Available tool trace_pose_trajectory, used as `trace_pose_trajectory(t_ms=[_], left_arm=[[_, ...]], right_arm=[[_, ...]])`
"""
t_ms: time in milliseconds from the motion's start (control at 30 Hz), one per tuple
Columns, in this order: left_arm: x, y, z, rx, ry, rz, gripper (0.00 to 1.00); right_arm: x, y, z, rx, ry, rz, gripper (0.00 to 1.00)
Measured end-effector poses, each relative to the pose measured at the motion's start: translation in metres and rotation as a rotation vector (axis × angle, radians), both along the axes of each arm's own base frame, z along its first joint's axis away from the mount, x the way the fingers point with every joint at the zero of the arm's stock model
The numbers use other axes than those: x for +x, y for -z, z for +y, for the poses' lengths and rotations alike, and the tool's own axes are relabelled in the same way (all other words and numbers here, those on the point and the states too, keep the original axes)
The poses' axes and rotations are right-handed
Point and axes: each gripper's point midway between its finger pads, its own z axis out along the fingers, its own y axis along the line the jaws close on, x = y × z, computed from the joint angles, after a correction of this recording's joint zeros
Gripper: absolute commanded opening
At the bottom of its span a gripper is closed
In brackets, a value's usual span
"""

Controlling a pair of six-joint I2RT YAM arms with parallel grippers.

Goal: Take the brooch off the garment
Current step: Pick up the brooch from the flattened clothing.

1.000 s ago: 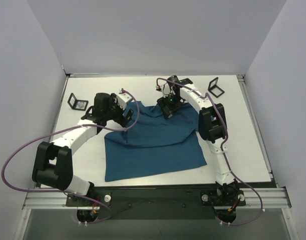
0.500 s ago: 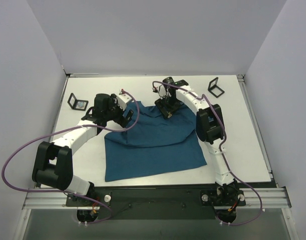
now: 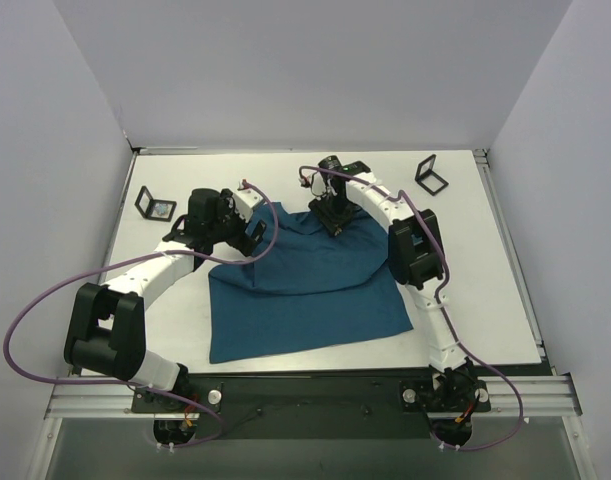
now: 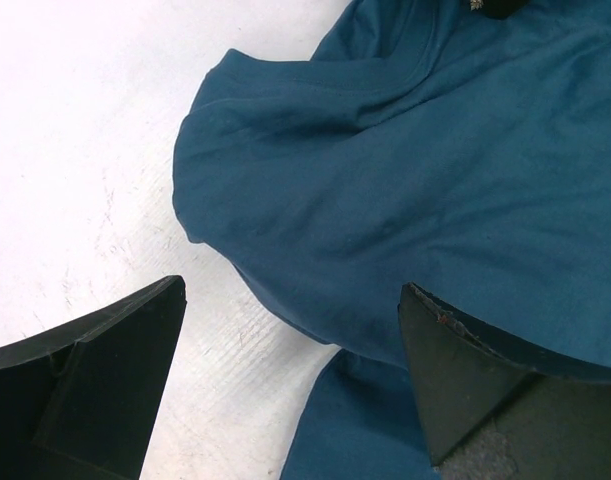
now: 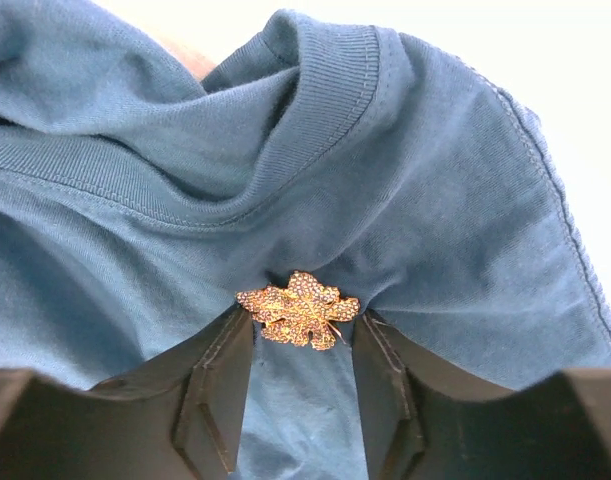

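The garment (image 3: 305,290) is a dark teal T-shirt lying rumpled on the white table, its collar end bunched at the far side. The brooch (image 5: 297,310), a small gold leaf-like ornament, sits on the fabric just below the ribbed collar in the right wrist view. My right gripper (image 5: 303,325) has its two black fingers pressed against the brooch's left and right edges, with cloth gathered around them. In the top view the right gripper (image 3: 333,222) hides most of the brooch. My left gripper (image 4: 290,300) stands wide open over the shirt's left edge (image 4: 435,180), holding nothing.
Two small black square frames stand on the table, one at the far left (image 3: 155,205) and one at the far right (image 3: 431,175). Pale walls enclose the table on three sides. The arms' cables loop above the shirt.
The right gripper shifted slightly left toward the collar and its jaws narrowed onto the brooch. The left arm has not moved.
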Motion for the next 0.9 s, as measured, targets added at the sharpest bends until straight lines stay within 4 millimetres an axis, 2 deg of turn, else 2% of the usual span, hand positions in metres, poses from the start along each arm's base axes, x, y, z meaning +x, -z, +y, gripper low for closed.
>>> trace_pose_trajectory(t_ms=[200,433,567,767,900], left_arm=[[0.000,0.000,0.000,-0.001,0.000,-0.001,0.97],[0.000,0.000,0.000,0.000,0.000,0.000,0.97],[-0.001,-0.002,-0.001,-0.003,0.007,-0.005,0.97],[-0.005,-0.004,-0.007,-0.002,0.068,-0.015,0.97],[-0.001,-0.007,-0.017,0.004,0.145,-0.024,0.97]], right_arm=[[0.001,0.000,0.000,-0.006,0.002,0.005,0.33],[0.001,0.000,-0.001,0.035,0.028,0.027,0.34],[0.001,-0.002,-0.002,0.145,0.075,0.084,0.34],[0.003,-0.012,-0.015,0.349,0.168,0.194,0.33],[-0.006,-0.022,-0.017,0.463,0.186,0.273,0.33]])
